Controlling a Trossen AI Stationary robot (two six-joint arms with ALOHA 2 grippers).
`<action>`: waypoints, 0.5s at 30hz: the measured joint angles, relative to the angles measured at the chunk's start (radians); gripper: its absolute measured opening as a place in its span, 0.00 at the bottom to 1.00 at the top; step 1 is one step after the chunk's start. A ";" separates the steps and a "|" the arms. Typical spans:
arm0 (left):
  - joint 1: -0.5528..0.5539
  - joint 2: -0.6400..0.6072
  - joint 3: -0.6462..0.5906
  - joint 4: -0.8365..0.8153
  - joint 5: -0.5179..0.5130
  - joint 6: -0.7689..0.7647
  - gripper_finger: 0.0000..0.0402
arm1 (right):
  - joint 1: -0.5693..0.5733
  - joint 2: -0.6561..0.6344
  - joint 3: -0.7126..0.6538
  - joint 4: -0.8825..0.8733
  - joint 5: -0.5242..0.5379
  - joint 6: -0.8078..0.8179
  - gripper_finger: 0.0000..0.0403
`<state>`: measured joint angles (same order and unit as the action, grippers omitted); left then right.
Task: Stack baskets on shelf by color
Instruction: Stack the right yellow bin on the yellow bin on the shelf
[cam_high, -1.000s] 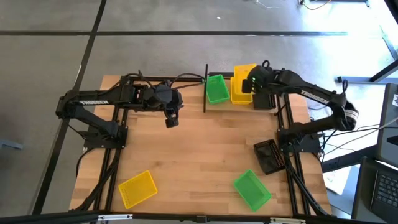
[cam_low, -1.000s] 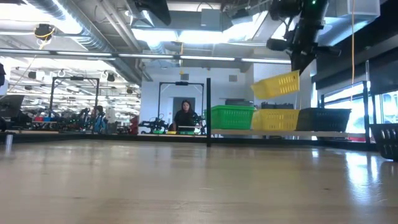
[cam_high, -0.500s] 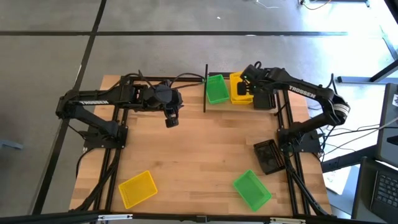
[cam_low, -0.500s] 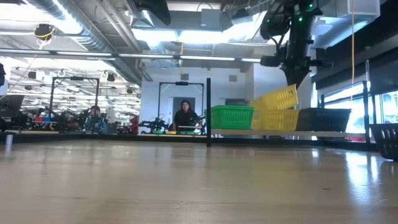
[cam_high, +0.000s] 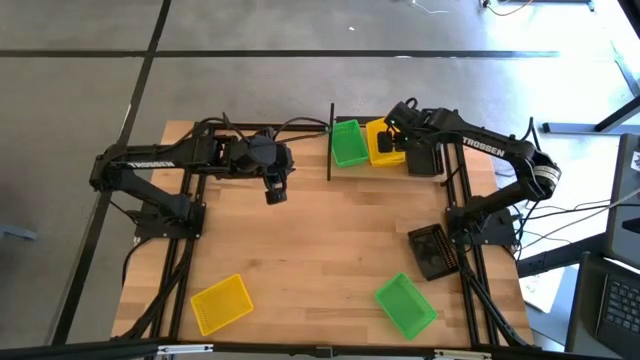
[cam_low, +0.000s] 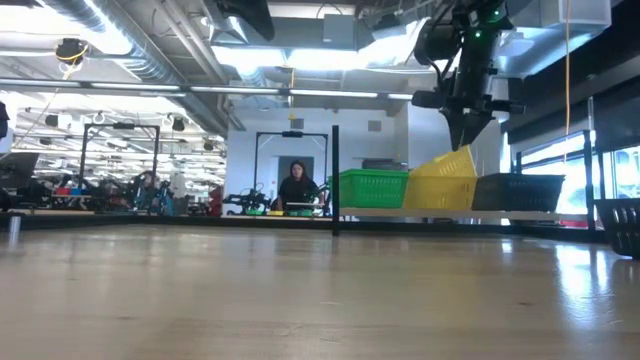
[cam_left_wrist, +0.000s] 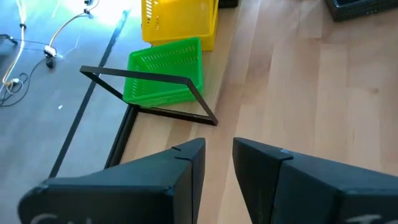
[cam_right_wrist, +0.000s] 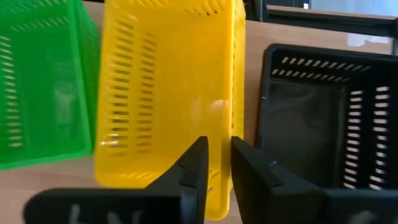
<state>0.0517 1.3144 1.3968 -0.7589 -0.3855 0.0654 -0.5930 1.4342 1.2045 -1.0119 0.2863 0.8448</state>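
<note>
**Yellow basket being released at the shelf**

Baskets sit in a row on the shelf (cam_high: 400, 172) at the far edge of the table (cam_high: 330, 260): we see a green basket (cam_high: 348, 143), then a yellow basket (cam_high: 381, 142), then a black basket (cam_high: 425, 160). The right pincer (cam_high: 398, 128) is above the middle of this row, and we find its fingers opening around the side wall of the yellow basket, one finger inside the wall and one outside, as the right wrist view shows. In the low view this yellow basket (cam_low: 442, 180) stands tilted, its right end raised under the pincer (cam_low: 466, 135), its lower part down among the shelf's yellow stack; we cannot tell exactly how many yellow baskets lie beneath it. The green basket (cam_low: 372, 188) and the black basket (cam_low: 514, 191) sit level on either side.

We see the left pincer (cam_high: 275, 192) hanging over the table's far middle, well apart from the shelf, with nothing between its fingers and only a narrow gap there.

Nearer the front edge lie a second yellow basket (cam_high: 221, 303), a second green basket (cam_high: 405, 304) and, by the right arm's base, a second black basket (cam_high: 434, 250).

A person (cam_low: 297, 187) shows in the room beyond.
</note>
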 joint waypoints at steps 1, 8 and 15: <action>0.003 0.000 0.000 0.000 0.000 0.000 0.18 | 0.000 0.000 0.000 0.007 0.000 0.002 0.16; 0.007 0.000 0.000 0.000 0.000 -0.001 0.18 | 0.000 -0.017 0.000 0.018 -0.001 0.014 0.17; 0.007 0.000 0.000 0.000 0.000 -0.001 0.18 | 0.000 -0.093 0.000 0.024 0.008 0.009 0.17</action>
<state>0.0589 1.3144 1.3968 -0.7591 -0.3852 0.0642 -0.5926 1.3412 1.2045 -0.9882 0.2940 0.8537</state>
